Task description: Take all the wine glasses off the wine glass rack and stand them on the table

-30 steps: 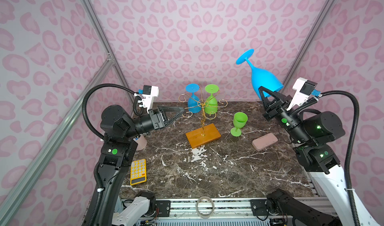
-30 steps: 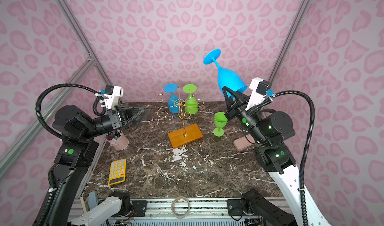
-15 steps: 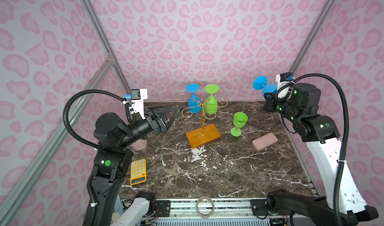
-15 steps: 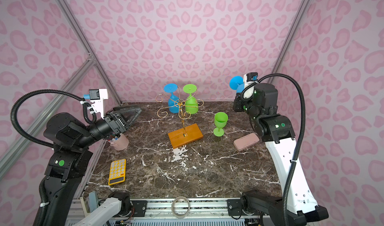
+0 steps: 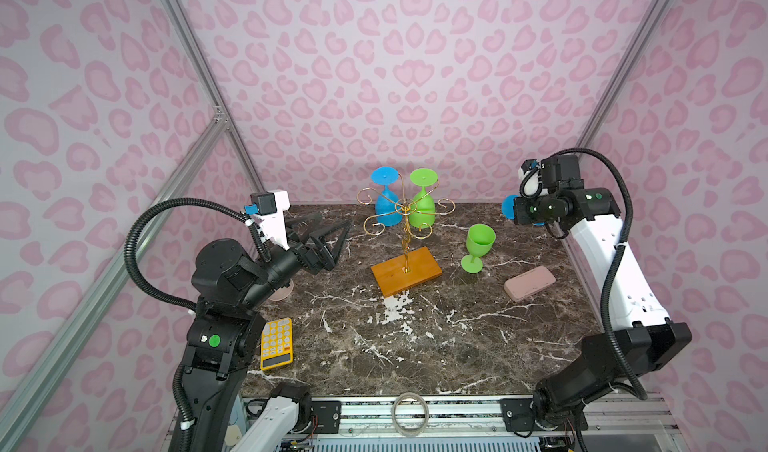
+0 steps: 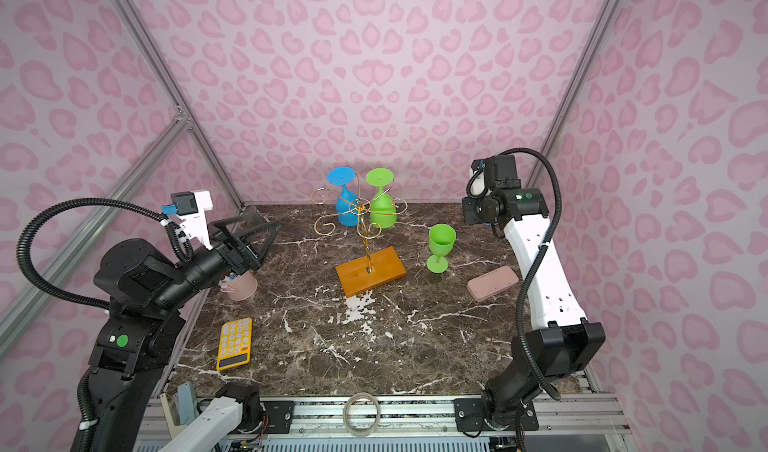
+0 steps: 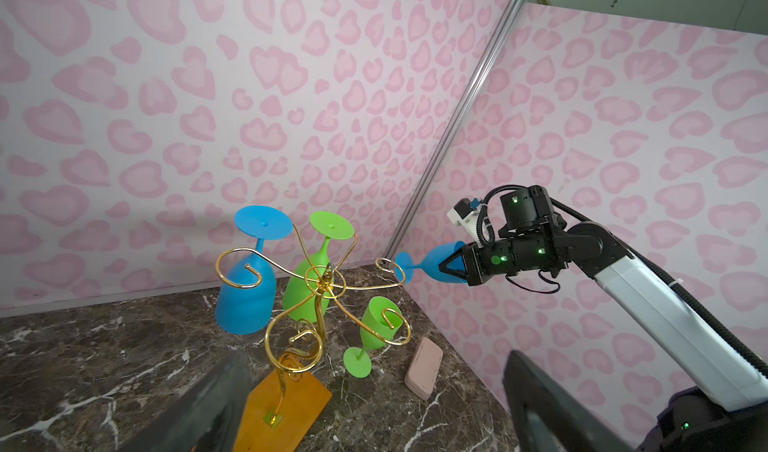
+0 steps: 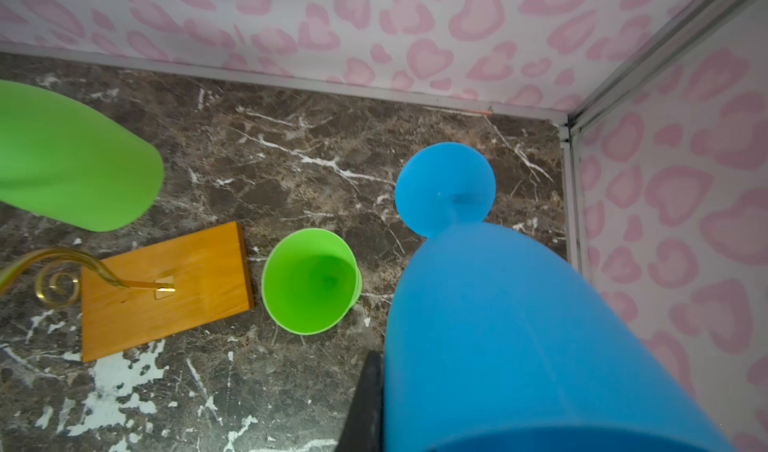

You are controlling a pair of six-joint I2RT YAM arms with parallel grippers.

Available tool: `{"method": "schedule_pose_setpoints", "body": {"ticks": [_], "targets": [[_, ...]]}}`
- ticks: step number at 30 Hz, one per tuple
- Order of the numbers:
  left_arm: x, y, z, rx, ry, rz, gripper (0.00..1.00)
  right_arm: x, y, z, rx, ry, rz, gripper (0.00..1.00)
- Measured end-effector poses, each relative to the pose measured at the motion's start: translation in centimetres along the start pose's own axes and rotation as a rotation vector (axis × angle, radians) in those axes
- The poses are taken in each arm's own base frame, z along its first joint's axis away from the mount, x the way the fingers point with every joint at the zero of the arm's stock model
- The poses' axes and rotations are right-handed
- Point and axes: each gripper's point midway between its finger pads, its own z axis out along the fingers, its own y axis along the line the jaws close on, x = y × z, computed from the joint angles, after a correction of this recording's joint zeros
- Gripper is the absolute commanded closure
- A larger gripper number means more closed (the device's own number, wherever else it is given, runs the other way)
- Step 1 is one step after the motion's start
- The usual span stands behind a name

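Currently placing step: right pincer [image 7: 451, 265] clamped on bowl of blue plastic wine glass [image 8: 498, 325], clear of gold wire wine glass rack [image 5: 405, 221], over back corner of bench [image 5: 415, 346]. Left pincer [image 5: 334, 223] wide, empty. Next, likely: tip upright, lower foot down.

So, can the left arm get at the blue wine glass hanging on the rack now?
Probably yes: the open left gripper points toward the hanging blue wine glass, and nothing stands between them.

Lab test booth: pink heart-print walls [image 5: 374, 76], aluminium framing [image 5: 194, 55]
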Motion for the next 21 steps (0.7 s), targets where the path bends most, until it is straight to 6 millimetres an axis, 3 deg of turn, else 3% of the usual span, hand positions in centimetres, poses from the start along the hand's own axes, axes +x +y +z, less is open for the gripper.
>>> {"method": "schedule_pose_setpoints", "body": {"ticks": [11, 17, 21], "targets": [[0.7, 1.5, -0.1, -0.073, 0.006, 0.046, 0.03, 3.3, -1.8, 6.3, -0.021, 0.216, 0.023, 1.00], [0.5, 1.4, -0.6, -0.081, -0.002, 0.071, 0.03, 5.9, -0.1, 8.9, -0.054, 0.342, -0.025, 1.00], [0.6, 1.4, -0.6, -0.084, 0.000, 0.079, 0.03, 6.9, 1.3, 9.5, -0.060, 0.397, -0.076, 1.00]]}}
